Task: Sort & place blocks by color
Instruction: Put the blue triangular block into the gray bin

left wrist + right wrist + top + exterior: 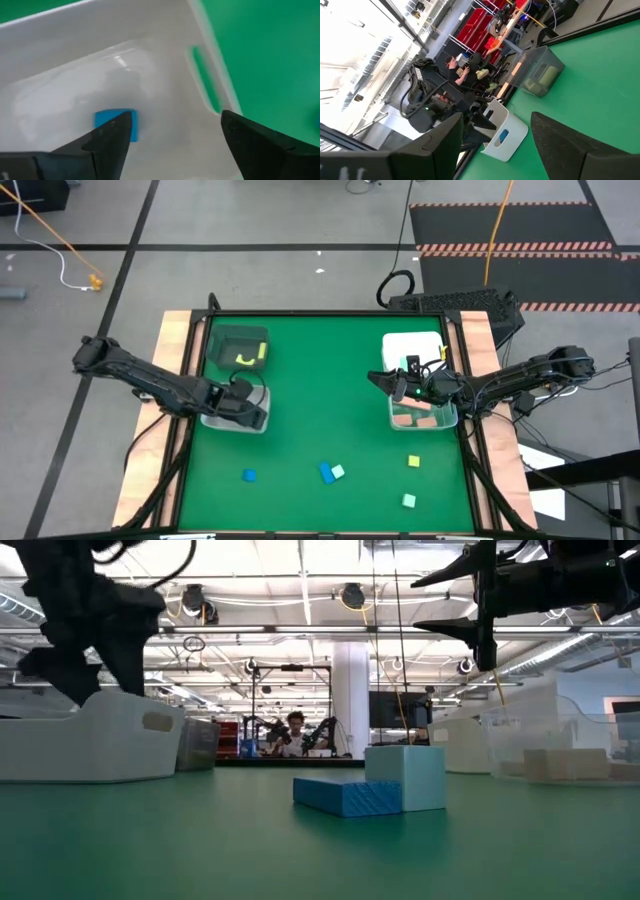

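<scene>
Hovering left tool wide open, empty, over white bin; blue block lay inside; best lifted straight clear.

Two dark, jointed arms, left arm and right arm, black cables looping along both. Small green light glowing mid-right. Matte black wedge fingers at frame bottom.

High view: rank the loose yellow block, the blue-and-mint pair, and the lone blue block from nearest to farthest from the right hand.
From the right hand:
1. Yellow block, on the table's right side, nearest.
2. Blue-and-mint pair, near the middle.
3. Lone blue block, on the left side, farthest.
</scene>
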You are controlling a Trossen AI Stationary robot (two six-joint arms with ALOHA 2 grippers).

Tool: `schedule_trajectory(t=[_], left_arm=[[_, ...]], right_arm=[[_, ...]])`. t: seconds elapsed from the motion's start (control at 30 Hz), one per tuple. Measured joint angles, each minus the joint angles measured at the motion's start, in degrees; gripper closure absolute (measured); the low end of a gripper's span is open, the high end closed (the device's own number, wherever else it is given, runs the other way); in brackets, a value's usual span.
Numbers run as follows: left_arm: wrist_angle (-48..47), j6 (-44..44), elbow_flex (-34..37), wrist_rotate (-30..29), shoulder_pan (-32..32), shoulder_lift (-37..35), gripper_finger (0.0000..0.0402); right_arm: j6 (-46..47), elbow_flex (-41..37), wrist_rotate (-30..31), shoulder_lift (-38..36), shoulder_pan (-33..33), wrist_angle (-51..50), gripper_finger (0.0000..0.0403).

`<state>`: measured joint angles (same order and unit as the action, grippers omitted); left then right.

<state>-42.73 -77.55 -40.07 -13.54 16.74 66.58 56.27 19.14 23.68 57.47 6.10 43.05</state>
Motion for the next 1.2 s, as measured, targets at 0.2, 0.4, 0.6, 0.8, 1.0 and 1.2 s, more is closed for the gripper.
schedule_trajectory(t=[0.2,0.4,0.6,0.8,1.0,1.2], left_arm=[[5.5,6.1,-1.8,-3.7,1.7,-4.4,0.0089],[13.9,23.3,-4.6,-1.1,6.6,-6.2,0.0089],[17.2,31.5,-4.7,6.1,13.6,-5.5,0.0089],[12.2,24.9,-4.7,6.9,17.9,-4.3,0.0089],[11.9,11.5,-4.7,7.7,23.3,0.5,0.0089],[13.4,-8.0,-4.7,11.8,24.7,8.3,0.0089]], right_arm=[[0.0,0.0,0.0,0.0,0.0,0.0,0.0179],[0.0,0.0,0.0,0.0,0.0,0.0,0.0179],[0.0,0.0,0.0,0.0,0.0,0.0,0.0179],[0.0,0.0,0.0,0.0,0.0,0.0,0.0179],[0.0,0.0,0.0,0.0,0.0,0.0,0.0179],[0.0,0.0,0.0,0.0,0.0,0.0,0.0179]])
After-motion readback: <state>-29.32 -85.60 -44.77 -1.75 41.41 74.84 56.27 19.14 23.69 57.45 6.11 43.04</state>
